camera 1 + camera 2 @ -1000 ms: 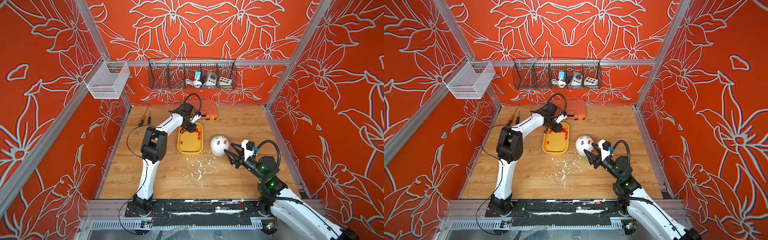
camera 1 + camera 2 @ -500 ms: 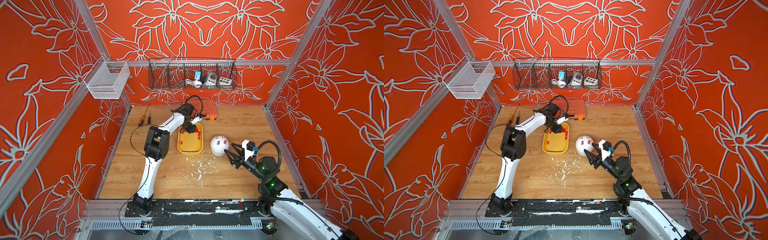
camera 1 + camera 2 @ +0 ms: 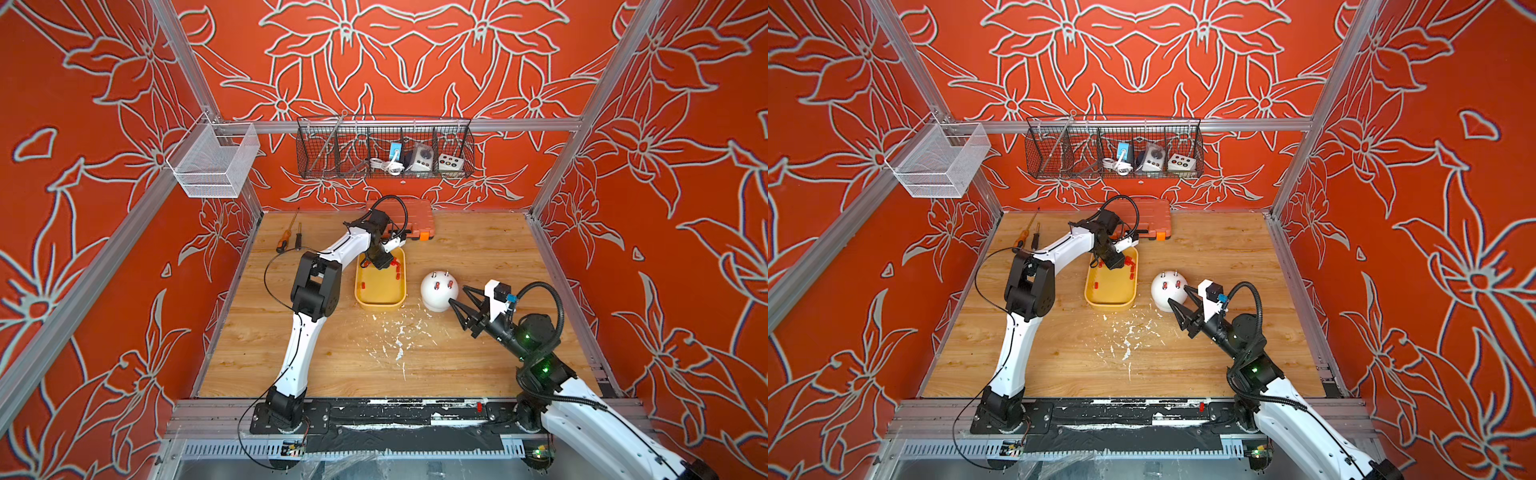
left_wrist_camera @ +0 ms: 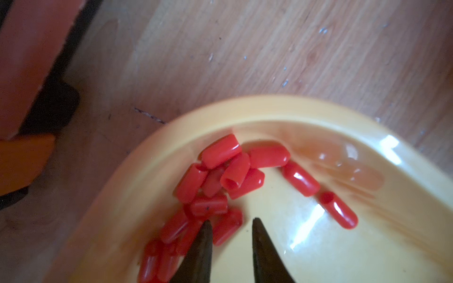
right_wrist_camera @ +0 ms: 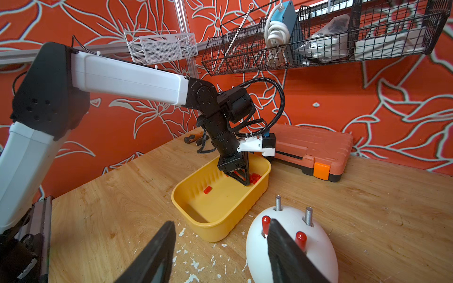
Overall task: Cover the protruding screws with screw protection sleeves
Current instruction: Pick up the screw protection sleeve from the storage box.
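Pointing into the far right corner of the yellow plastic tray (image 3: 380, 306), the left pincer (image 4: 230, 220) is narrowly parted, empty, tips beside the heaped tiny red plastic screw protection sleeves (image 4: 235, 171). We count four thin grey metal protruding screws (image 5: 278, 203) on the white dome-shaped body (image 5: 318, 245) right of the tray: far two bare, near two red-capped. The right pincer (image 3: 457, 293) gapes wide, empty, at the dome's near right.

Both top views are bright, even and sharp; shadows on the surface (image 3: 478, 249) are faint. Left wrist view is soft and smeared, with white glare on the yellow tray (image 4: 389, 144) near its 1 o'clock corner. Right wrist view bends lines at its edges; near jaws blurred.
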Tool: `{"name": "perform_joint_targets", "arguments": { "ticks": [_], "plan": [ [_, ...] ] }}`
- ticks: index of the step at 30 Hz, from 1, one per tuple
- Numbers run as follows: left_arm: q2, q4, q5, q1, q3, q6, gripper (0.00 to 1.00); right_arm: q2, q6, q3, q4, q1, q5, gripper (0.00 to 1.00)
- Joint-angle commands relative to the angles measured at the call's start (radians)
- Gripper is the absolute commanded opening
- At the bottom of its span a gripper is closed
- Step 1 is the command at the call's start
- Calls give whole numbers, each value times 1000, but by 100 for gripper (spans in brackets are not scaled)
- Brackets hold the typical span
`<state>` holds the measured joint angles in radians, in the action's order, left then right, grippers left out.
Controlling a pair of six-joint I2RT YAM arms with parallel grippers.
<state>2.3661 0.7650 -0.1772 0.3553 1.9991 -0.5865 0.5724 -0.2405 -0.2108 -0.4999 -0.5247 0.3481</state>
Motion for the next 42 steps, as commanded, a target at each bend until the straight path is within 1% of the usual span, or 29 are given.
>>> {"name": "perform_joint_targets", "arguments": {
  "ticks": [1,6,8,13,16,21,23,26,30,35,42],
  "plan": [
    [28,8,13,4,-12,-26,28,-14,10,14,-1,-5,-15,61],
    [31,4,20,5,-16,-31,25,-24,12,16,4,-5,-20,62],
    [30,4,18,5,-20,-30,16,-23,12,16,4,-5,-20,62],
    [6,-9,17,7,-45,-23,10,-21,12,16,7,-5,-24,62],
    [-23,-26,21,12,-68,-22,0,-21,12,16,5,-5,-26,62],
    [-81,-57,33,24,-118,-1,0,-21,12,16,5,-5,-28,62],
    [-116,-87,21,25,-152,19,0,-20,12,16,3,-5,-31,62],
    [-176,-156,-4,26,-224,54,0,-29,12,9,19,-5,-29,62],
    [-239,-201,-23,26,-295,96,0,-53,6,19,17,-5,-35,62],
    [-369,-309,-67,27,-452,146,0,-52,7,30,0,-5,-43,62],
    [-497,-372,-93,28,-585,214,0,-34,13,37,-15,-5,-52,62]
  ]
}}
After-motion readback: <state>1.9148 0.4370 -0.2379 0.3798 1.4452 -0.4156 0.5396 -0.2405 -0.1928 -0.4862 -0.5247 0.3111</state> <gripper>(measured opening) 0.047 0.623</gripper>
